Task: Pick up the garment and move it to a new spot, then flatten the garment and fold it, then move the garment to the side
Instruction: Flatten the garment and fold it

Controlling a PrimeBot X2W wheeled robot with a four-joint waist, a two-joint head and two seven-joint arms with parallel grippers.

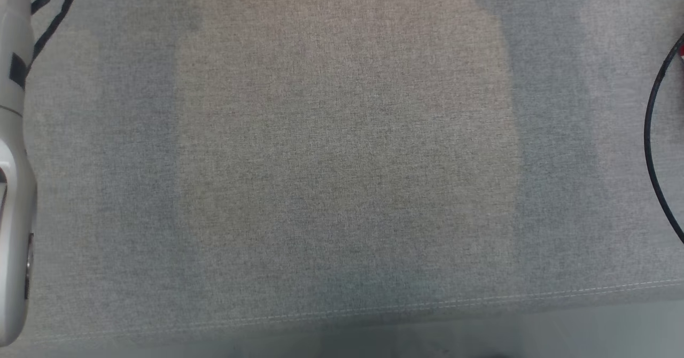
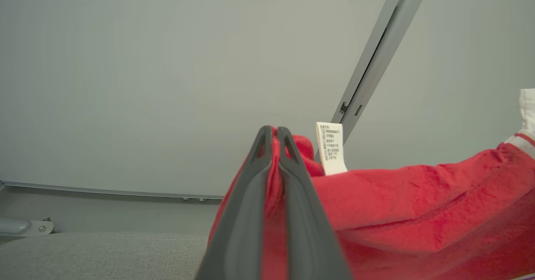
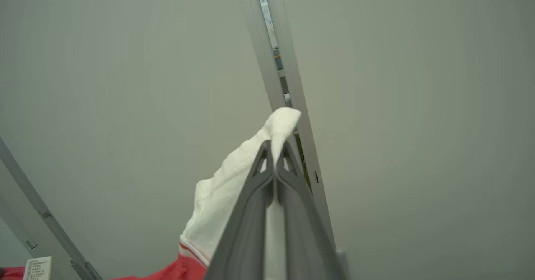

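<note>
Across the head view spreads the grey cloth surface (image 1: 342, 160), its stitched seam running near the bottom edge. At the right edge I catch a red sliver that I take for the garment (image 1: 682, 52), with a black cable (image 1: 649, 133) curving just beside it. At the left edge is my own pale left forearm (image 1: 13, 187).

Through the left wrist camera, the left gripper (image 2: 271, 133) has its jaws clamped on a fold of the red garment, with fabric squeezed between the fingers along their length. A white care label (image 2: 331, 148) stands up from the garment just beside the fingertips. A slanted metal rail (image 2: 376, 62) on the pale wall (image 2: 125, 83) rises behind it. The garment stretches away to the right. Whether it touches the cloth below, I cannot tell.

Through the right wrist camera, the right gripper (image 3: 276, 146) is pinched shut on the garment's white section (image 3: 225, 192), which pokes past the fingertips. Behind it runs an upright rail (image 3: 271, 62). The fingers hide the cloth beneath them.
</note>
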